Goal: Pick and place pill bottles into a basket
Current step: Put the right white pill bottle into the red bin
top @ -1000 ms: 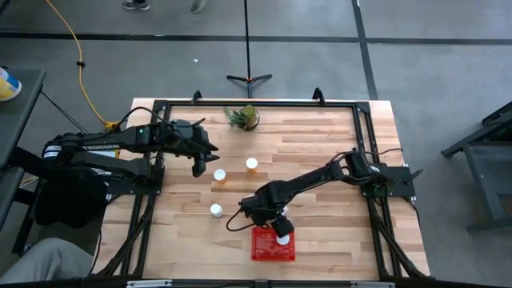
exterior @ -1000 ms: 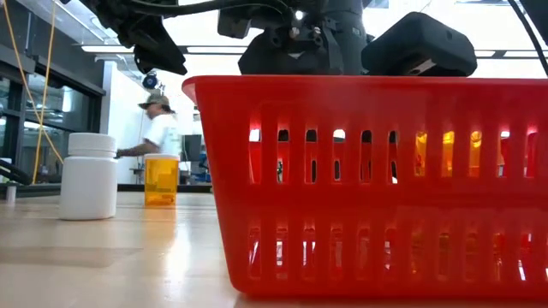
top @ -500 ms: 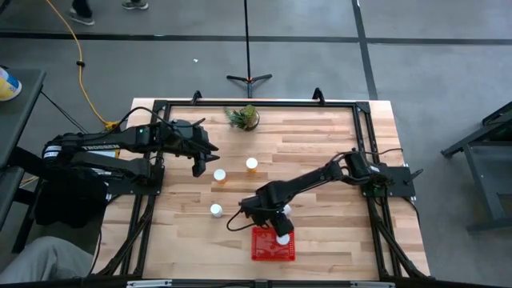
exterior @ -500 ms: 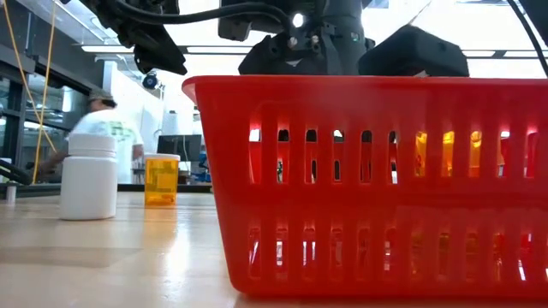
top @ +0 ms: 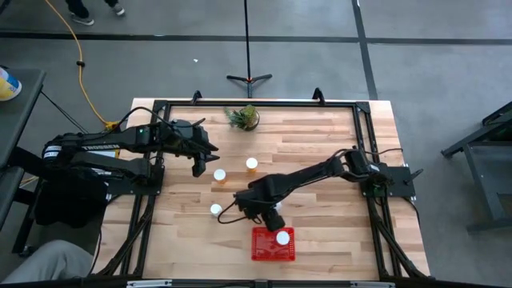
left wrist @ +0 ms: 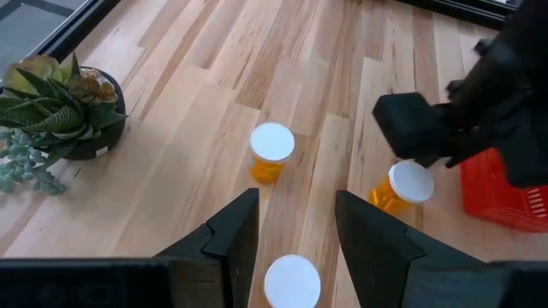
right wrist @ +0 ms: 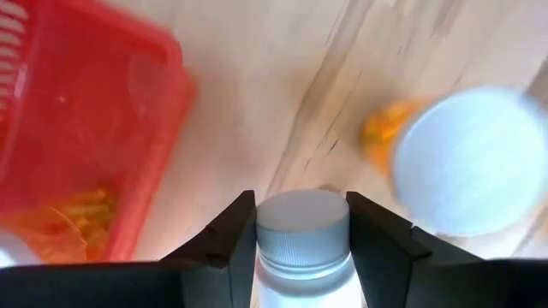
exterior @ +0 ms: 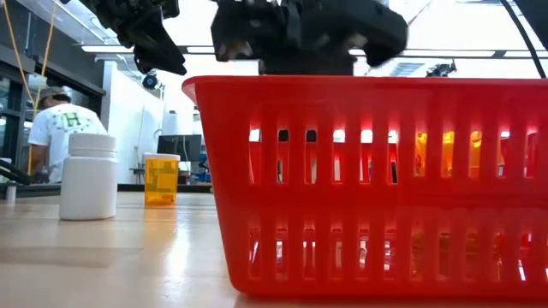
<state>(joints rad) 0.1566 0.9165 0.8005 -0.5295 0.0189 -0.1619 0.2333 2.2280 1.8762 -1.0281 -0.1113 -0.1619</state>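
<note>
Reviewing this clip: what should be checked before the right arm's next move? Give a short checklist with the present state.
1. Right gripper has a white bottle: ok, the cap sits between both fingers.
2. Right gripper above the basket: not ok, it hangs beside it, over bare table.
3. Basket upright: ok.
4. Left gripper clear of the path: ok, open, far from the basket.
5. Loose bottles upright: ok, four stand on the table.
</note>
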